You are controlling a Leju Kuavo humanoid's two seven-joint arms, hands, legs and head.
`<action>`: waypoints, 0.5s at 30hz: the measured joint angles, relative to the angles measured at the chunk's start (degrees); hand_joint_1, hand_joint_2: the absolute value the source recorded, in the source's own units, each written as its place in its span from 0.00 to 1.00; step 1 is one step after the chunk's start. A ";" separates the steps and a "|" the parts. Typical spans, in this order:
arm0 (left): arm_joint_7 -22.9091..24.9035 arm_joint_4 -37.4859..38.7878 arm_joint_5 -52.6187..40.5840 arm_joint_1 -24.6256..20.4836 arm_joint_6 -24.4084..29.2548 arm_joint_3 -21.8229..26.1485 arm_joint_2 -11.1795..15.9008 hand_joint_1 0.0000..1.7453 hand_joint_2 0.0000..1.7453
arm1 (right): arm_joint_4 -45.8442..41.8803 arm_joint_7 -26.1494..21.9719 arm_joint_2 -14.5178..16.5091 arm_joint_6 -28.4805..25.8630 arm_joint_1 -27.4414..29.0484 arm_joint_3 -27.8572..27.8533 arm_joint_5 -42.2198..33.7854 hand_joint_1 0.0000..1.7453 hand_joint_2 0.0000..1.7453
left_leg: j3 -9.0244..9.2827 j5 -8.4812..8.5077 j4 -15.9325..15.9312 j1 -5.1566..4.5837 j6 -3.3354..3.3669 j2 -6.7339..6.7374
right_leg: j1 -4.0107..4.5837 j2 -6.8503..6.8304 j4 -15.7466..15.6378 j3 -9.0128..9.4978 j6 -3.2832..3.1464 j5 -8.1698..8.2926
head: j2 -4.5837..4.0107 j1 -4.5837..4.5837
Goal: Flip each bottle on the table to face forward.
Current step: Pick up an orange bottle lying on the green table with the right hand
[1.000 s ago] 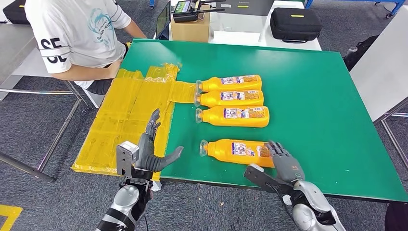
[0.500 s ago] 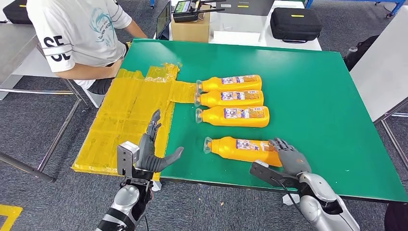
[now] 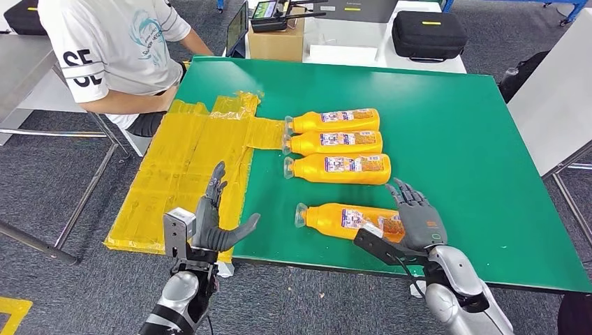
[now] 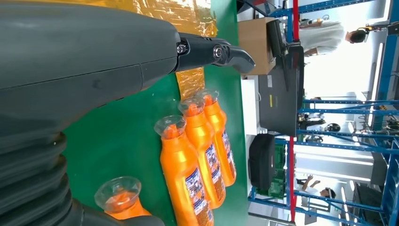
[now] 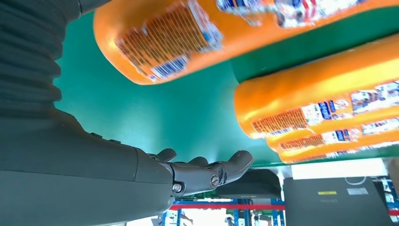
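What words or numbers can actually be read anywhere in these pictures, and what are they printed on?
"SE": large black letters on the sleeve of the seated person's white T-shirt; the rest is cut off by the folds.
The blue print on the T-shirt's chest: too small to read.
Labels on the four orange bottles: colourful print and a barcode show, but the text is too blurred to read.
Yellow mark on the black case: no legible text.

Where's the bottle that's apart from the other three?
Head view: the lone bottle lies near the table's front edge, below the row, at the right robot hand.
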 joint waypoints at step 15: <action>-0.03 0.02 0.05 0.00 -0.60 0.10 0.00 0.00 1.00 | 1.58 -0.71 -0.26 6.52 -0.70 -0.40 -4.75 0.00 1.00 | 0.00 0.01 0.00 0.00 0.01 0.00 | 0.00 0.00 0.00 0.00 0.01 0.01 | -0.01 -0.01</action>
